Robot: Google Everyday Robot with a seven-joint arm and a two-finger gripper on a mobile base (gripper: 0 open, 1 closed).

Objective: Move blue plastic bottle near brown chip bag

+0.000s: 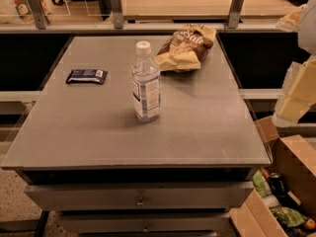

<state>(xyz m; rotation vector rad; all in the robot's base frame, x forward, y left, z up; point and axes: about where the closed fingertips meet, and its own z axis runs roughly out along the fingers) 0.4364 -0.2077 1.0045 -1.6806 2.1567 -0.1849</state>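
Note:
The blue plastic bottle (145, 83) stands upright near the middle of the grey table (98, 132). It is clear, with a white cap and a white-and-blue label. The brown chip bag (185, 47) lies wrinkled at the table's far edge, behind and to the right of the bottle, with a gap between them. My gripper (292, 102) shows as a pale blocky shape at the right edge of the view, beyond the table's right side and well apart from the bottle. It holds nothing that I can see.
A flat dark blue wrapped bar (87, 76) lies on the table's left part. An open cardboard box (289, 181) with cans and snacks sits on the floor at the lower right. A counter with metal posts (116, 6) runs behind the table.

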